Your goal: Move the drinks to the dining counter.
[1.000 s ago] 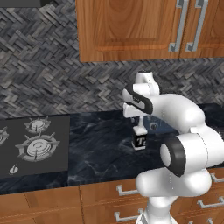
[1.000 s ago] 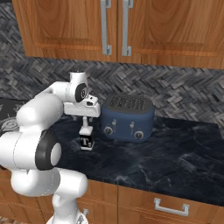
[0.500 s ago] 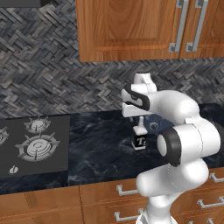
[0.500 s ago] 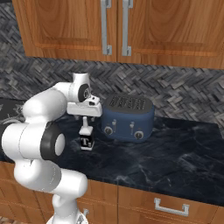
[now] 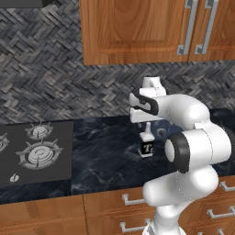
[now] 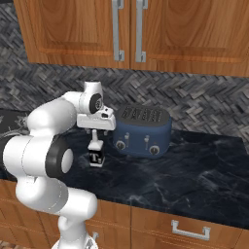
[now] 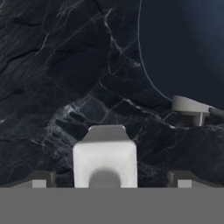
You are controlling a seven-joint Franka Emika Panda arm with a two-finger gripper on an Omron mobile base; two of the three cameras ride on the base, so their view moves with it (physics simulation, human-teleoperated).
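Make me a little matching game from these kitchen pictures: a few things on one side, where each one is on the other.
Things:
1. clear bottle
2. blue toaster
3. stove burners
4. gripper

Places:
A. at the far left of the worktop
B. open, right above the bottle's white cap
C. against the wall, beside the bottle
D. upright on the black worktop, under the hand

Pairs: 1-D, 2-C, 3-A, 4-B

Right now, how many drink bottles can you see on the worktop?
1: the square clear bottle with the white cap and T label stands directly under the open gripper, just left of the blue toaster. Others may be hidden behind the arm.
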